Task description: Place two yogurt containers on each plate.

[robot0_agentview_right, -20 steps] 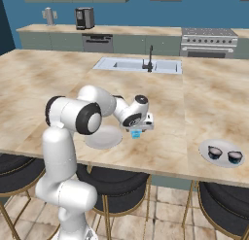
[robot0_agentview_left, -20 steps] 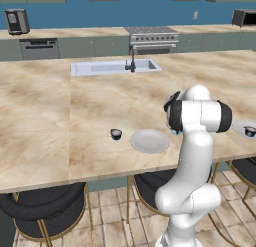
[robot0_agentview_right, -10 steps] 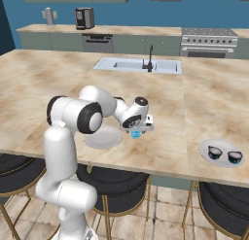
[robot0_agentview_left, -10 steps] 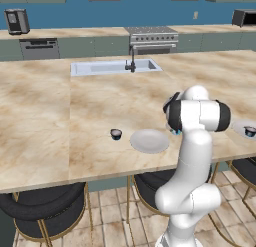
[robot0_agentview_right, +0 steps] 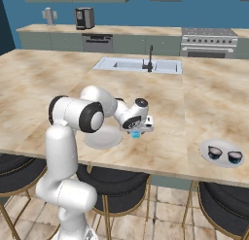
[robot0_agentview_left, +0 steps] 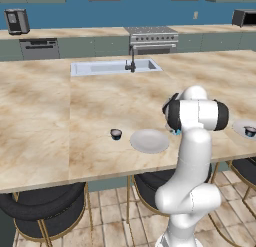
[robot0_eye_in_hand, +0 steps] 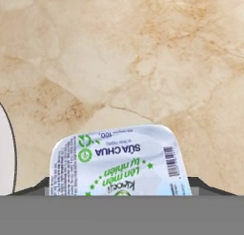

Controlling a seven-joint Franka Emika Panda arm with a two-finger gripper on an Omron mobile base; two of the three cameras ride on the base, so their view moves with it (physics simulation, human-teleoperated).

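A light blue yogurt container [robot0_eye_in_hand: 119, 165] with a printed foil lid stands on the counter. My gripper [robot0_agentview_right: 136, 131] reaches straight down over it, and one dark fingertip [robot0_eye_in_hand: 33, 189] shows close beside each side of the cup. The lid hides whether the tips touch it. This yogurt container [robot0_agentview_right: 135, 134] sits just right of the near plate [robot0_agentview_right: 103, 138], which has nothing on it. Left of that plate [robot0_agentview_left: 149, 141] stands a dark cup [robot0_agentview_left: 116, 134]. The far right plate [robot0_agentview_right: 204, 147] holds two dark cups [robot0_agentview_right: 214, 151] [robot0_agentview_right: 235, 157].
A sink [robot0_agentview_left: 112, 67] with a dark faucet [robot0_agentview_left: 132, 61] is set into the counter farther back. Black stools [robot0_agentview_right: 112, 183] stand under the counter's front edge. Bare marble lies between the yogurt container and the far right plate.
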